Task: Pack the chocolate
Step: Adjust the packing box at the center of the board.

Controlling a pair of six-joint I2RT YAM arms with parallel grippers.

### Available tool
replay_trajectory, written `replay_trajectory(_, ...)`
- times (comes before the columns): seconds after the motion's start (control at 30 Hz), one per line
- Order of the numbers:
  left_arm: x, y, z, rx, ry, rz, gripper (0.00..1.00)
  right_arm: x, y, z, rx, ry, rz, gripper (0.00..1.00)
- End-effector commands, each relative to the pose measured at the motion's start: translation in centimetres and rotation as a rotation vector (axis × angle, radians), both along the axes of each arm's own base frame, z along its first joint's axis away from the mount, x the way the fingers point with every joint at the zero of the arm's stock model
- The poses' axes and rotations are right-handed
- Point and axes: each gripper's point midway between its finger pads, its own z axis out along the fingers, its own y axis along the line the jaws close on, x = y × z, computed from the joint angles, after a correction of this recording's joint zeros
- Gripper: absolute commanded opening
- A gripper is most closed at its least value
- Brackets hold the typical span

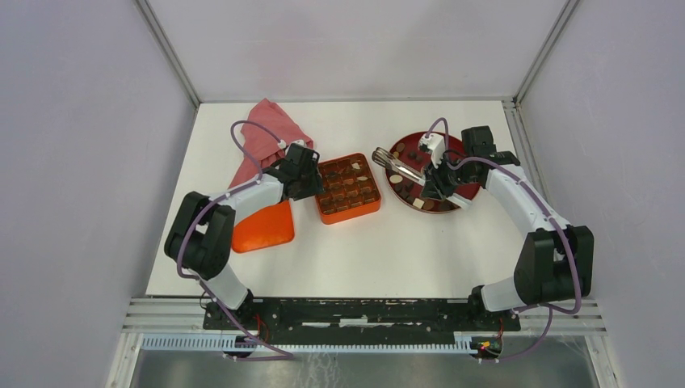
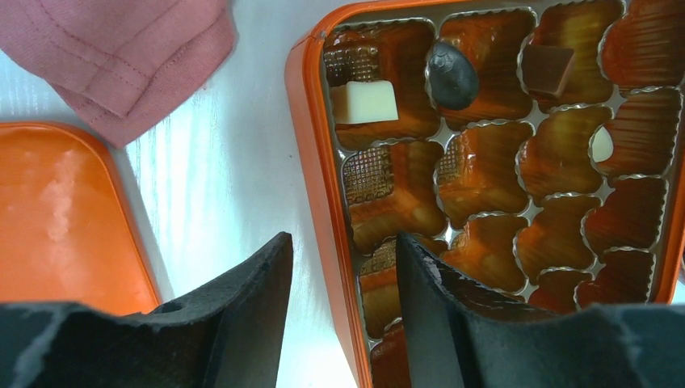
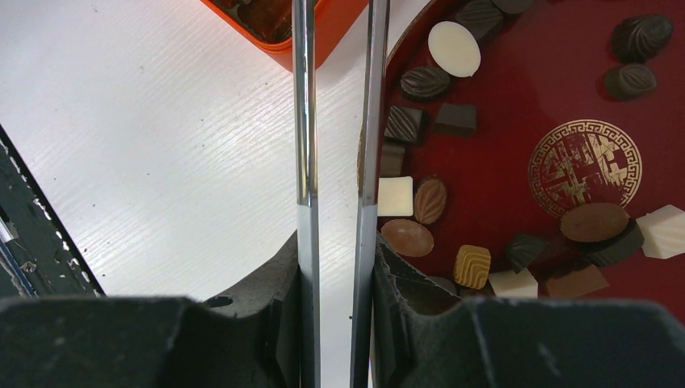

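Observation:
The orange gridded box sits mid-table; a few chocolates lie in its cups: a white block, a dark oval and a brown square. My left gripper is open and straddles the box's left wall, one finger inside and one outside. Many chocolates lie on the dark red plate on the right. My right gripper is shut on metal tongs, whose arms stand apart over the plate's left edge. The tongs also show in the top view, tips toward the box.
The orange lid lies left of the box, seen close in the left wrist view. A pink cloth lies behind it at the back left. Grey walls enclose the table.

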Motion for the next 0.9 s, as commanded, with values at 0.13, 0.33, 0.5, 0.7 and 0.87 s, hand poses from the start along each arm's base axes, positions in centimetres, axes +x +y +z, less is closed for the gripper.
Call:
replay_trajectory(0.13, 0.1, 0.5, 2.3, 0.025, -0.055, -0.040, 0.63, 1.4, 0.2, 1.8, -0.003, -0.074, 0.018, 0.00)
replay_trajectory(0.33, 0.4, 1.3, 2.7, 0.045, -0.066, -0.028, 0.67, 1.6, 0.3, 1.8, 0.001, -0.071, 0.020, 0.00)
replay_trajectory(0.5, 0.2, 1.7, 2.9, 0.054, -0.069, -0.027, 0.67, 1.5, 0.2, 1.8, -0.001, -0.070, 0.020, 0.00)
replay_trajectory(0.7, 0.1, 1.9, 3.5, 0.052, -0.096, -0.021, 0.68, 1.4, 0.3, 1.7, 0.002, -0.069, 0.021, 0.00)
replay_trajectory(0.87, 0.1, 1.9, 3.8, 0.053, -0.109, -0.028, 0.70, 1.5, 0.4, 2.1, 0.010, -0.093, 0.024, 0.00)
